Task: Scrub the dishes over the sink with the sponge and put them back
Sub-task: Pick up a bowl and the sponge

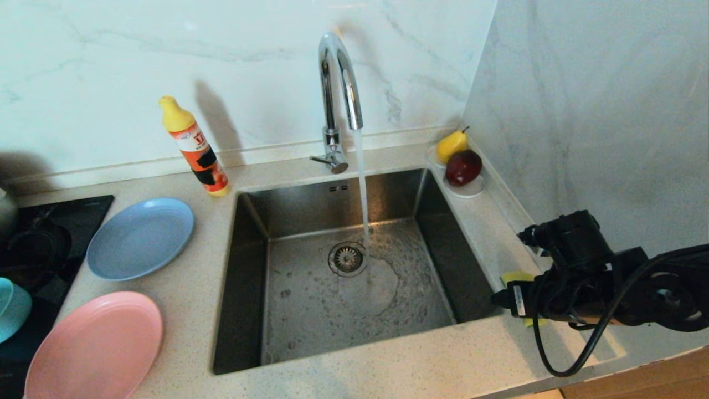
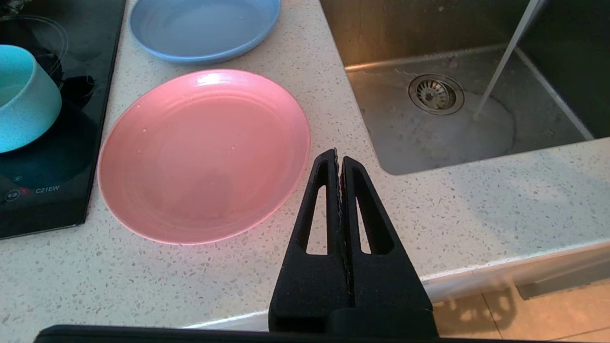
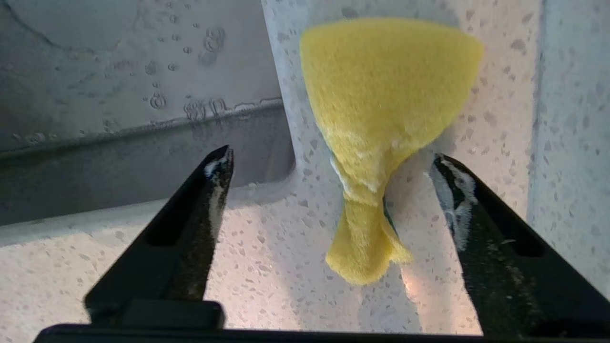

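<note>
Three dishes lie to the left of the sink in the head view: the light-blue plate on the desk nearest the detergent bottle, the pink plate at the front edge, and the teal bowl on the black cooktop; all sit clear of the basin, which suggests they have been put back or await a turn; the tap runs a thin stream into the sink beside the drain strainer; the right gripper is low over the desk strip right of the sink, with the sponge showing yellow just under it.

From the left wrist, the left gripper hovers off the front edge of the desk with its jaws pressed together, empty, likely parked; the pink plate lies flat just beyond it, the light-blue plate behind, the teal bowl on the cooktop.

From the right wrist, the right gripper has its jaws wide apart, gripping nothing; the sponge rests on the speckled desk between them, pinched into a narrow waist nearest the camera, its green side barely visible; lying beside the sink's rim, it looks laid down here, within easy reach.
</note>
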You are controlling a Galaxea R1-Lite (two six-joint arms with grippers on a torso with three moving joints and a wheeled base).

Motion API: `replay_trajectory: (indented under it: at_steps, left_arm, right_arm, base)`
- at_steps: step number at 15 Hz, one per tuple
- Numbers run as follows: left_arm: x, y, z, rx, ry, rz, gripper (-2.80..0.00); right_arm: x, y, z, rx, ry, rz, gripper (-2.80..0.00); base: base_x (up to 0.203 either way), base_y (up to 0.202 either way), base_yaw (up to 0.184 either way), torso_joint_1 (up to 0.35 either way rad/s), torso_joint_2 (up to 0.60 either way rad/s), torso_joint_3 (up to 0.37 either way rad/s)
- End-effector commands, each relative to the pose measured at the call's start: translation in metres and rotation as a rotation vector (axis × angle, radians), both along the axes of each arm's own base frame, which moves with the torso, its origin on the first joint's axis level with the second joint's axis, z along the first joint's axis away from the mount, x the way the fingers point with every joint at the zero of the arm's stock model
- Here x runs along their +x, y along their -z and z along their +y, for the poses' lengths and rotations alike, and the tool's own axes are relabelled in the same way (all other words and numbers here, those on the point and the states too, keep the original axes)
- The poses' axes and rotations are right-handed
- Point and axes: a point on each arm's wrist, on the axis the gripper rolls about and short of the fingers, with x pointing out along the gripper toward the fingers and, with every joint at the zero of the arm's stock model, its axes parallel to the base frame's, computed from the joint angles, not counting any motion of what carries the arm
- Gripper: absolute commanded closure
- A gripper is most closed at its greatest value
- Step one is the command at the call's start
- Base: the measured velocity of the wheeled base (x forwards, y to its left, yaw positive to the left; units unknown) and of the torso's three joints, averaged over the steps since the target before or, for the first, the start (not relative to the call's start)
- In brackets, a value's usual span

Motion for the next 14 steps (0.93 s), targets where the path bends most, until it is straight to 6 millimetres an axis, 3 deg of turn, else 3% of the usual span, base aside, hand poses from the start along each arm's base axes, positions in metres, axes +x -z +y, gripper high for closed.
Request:
replay_trajectory:
  at_steps: [1,14]
  left_arm:
    - [0.0009,0.0034,0.0,0.001,0.0,0.012,0.0]
    - [0.0009,0.0034,0.0,0.001,0.0,0.012,0.0]
  right_arm:
    - [-0.0022,0.0008,-0.0008,0.0,0.002,0.003,-2.8]
    - [-0.0084,0.0047,-0.0031,-0.005,0.002,0.021,-2.8]
  base:
    - [0.0,0.0,0.0,0.0,0.0,0.0]
    - [0.0,0.0,0.0,0.0,0.0,0.0]
